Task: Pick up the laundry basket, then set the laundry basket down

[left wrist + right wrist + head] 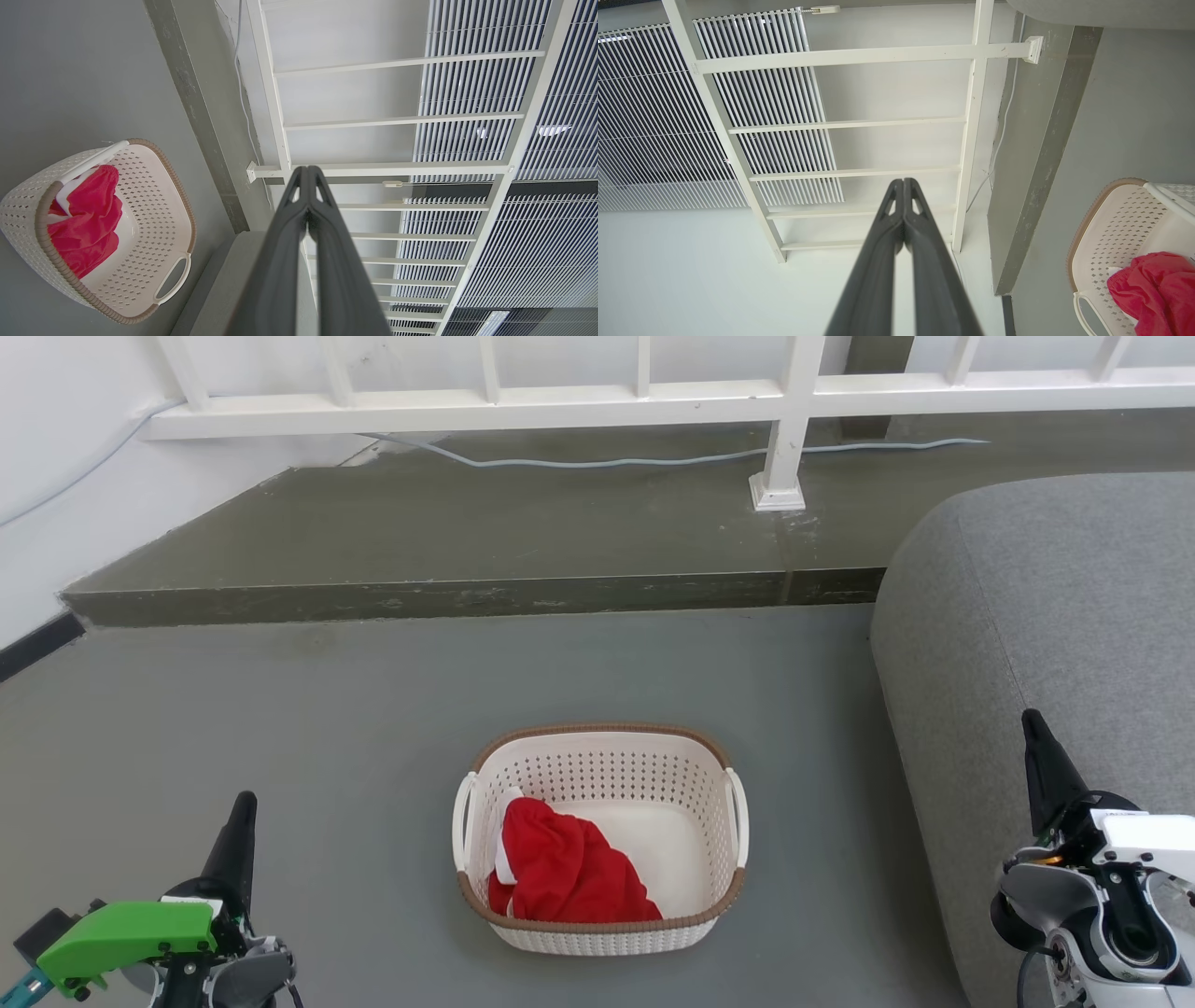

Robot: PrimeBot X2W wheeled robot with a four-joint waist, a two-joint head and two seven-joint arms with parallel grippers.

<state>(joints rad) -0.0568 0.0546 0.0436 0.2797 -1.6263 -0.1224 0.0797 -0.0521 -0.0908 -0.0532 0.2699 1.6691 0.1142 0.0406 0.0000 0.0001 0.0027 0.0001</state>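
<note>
Head view: my left pincer (245, 807) and right pincer (1032, 721) are closed and empty. The basket (607, 770) looks light and stiff; I'd grab its handles (461, 821).

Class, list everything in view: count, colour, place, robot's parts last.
basket: one, cream, brown rim, on the floor, centre
cloth: one, red, in the basket
sofa: one, grey, right of the basket
step: one, dark grey, behind the basket
railing: one, white, on the step
cable: one, pale grey, on the step
blinds: count unclear, white, behind the railing
floor: one, grey, under the basket
left tool: one, dark, shut, lower left
right tool: one, dark, shut, lower right, before the sofa
</note>
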